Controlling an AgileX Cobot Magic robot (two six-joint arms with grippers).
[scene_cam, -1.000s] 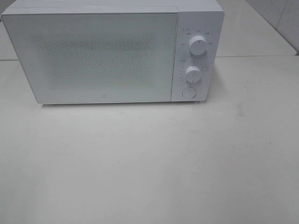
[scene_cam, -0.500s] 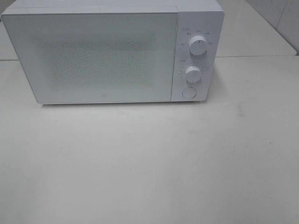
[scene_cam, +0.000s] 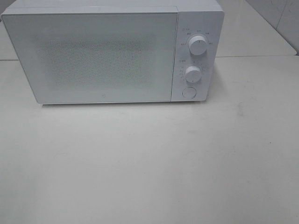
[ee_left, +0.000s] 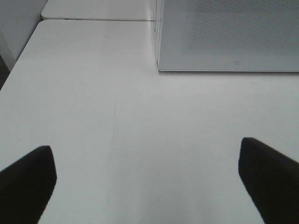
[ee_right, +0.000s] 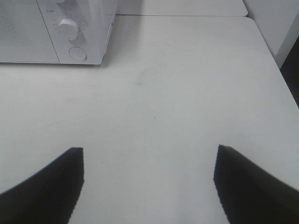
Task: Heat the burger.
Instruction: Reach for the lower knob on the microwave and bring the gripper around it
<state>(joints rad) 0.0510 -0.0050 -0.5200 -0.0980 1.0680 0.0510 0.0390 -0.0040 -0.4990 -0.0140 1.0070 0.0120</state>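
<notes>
In the left wrist view the left gripper [ee_left: 145, 151] is being held wide open above the bare table [ee_left: 93, 102], and nothing is being gripped by it; a lower corner of the microwave [ee_left: 224, 37] is being seen ahead of it. In the high view the microwave is filling the upper left and centre of the frame, and its frosted door [scene_cam: 93, 56] is being shown closed. The burger is not being shown in any view; whether it is lying behind the door cannot be told. Right of the door, an upper dial [scene_cam: 198, 45], a lower dial [scene_cam: 192, 73] and a round button [scene_cam: 188, 92] are being shown on the panel. The right gripper [ee_right: 149, 153] is also being held open and empty, with the panel ahead and well apart. The panel is judged nearer to the right arm, the door's free side to the left arm
</notes>
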